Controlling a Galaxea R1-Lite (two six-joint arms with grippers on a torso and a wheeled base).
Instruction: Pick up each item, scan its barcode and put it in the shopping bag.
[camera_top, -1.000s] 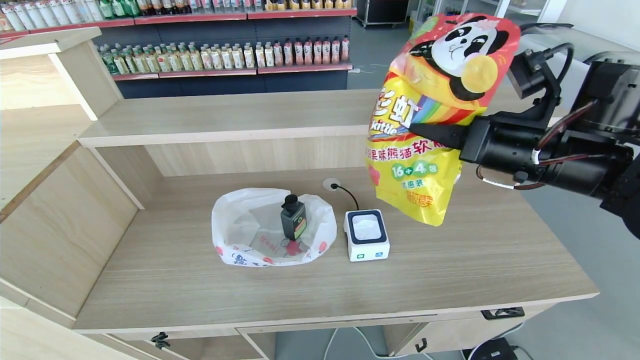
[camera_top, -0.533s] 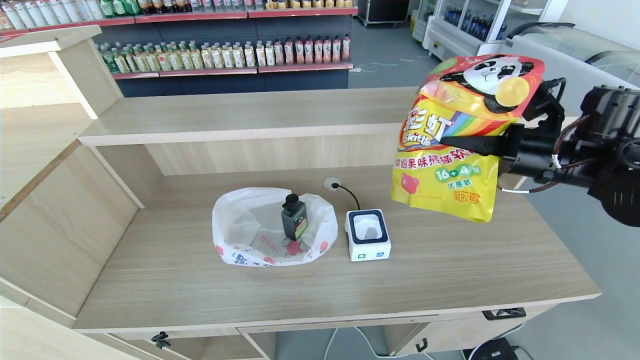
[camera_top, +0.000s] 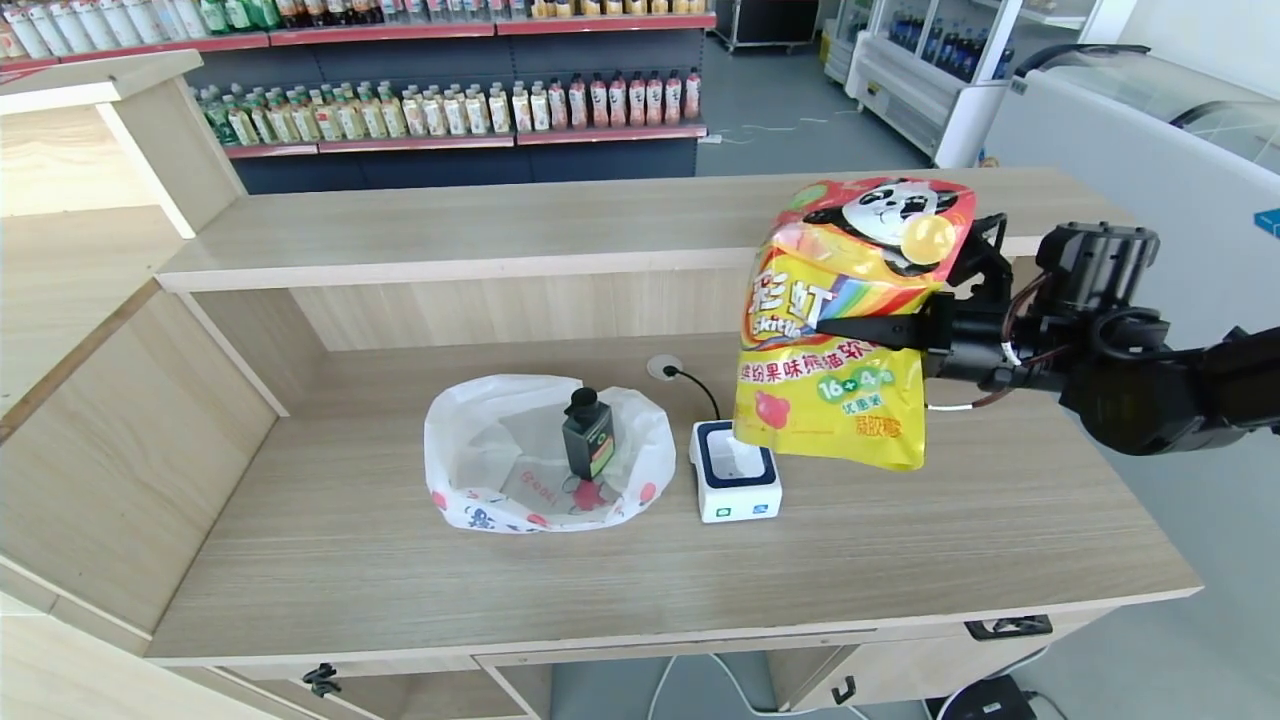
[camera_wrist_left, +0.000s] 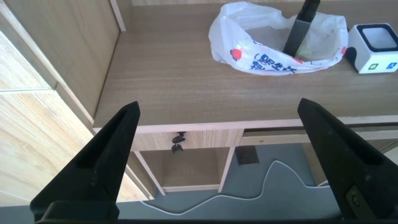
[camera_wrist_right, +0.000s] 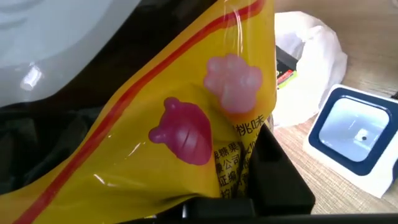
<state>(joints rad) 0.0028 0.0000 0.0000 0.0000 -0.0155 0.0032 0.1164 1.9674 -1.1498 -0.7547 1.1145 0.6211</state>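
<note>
The right gripper sits right of centre in the head view, closed on the candy bag. One black finger lies flat across the bag's printed front at about mid-height, and the rest of the clamp is hidden behind the pouch. The bag hangs upright in the air, its panda-printed top leaning toward the upper right and its yellow lower half dropping below the finger. Its lower left corner overlaps the top edge of the scanner in the picture; whether the two touch cannot be told. In the right wrist view the yellow film of the pouch presses close to the lens, with the scanner's window at the right edge.

The white scanner stands on the counter at centre frame, with a black cable running from it toward the back. Just left of it lies the open shopping bag, with a dark bottle standing upright inside.

In the left wrist view the left gripper has its two fingers spread wide with nothing between them, off the counter's near edge, with the shopping bag at the top centre.
</note>
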